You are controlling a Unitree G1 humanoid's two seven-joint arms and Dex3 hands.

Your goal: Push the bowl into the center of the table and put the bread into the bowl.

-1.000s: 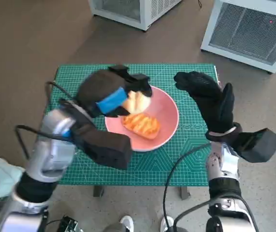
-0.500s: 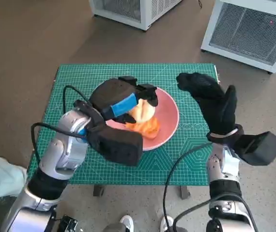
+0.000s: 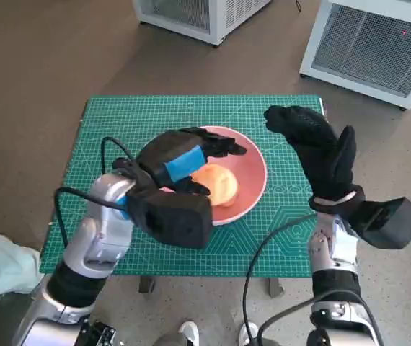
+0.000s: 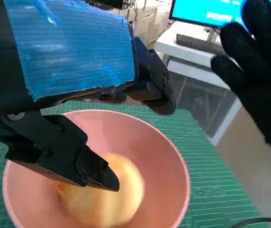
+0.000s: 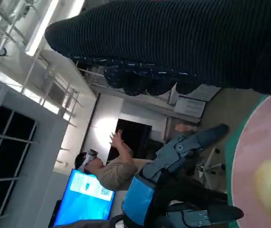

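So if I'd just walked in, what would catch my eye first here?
Probably the pink bowl near the middle of the green mat, with pale bread lying inside. The blue-taped left robot hand hovers open just above it, and the black-gloved right robot hand stands raised beside the bowl.

Small counter (image 3: pixel 104 256) surfaced edge to edge with a green gridded cutting mat (image 3: pixel 126 119). One pink bowl (image 3: pixel 252 176) rests directly on the mat, near its middle, slightly toward the right side. Counter stands on a brown floor (image 3: pixel 40 65).
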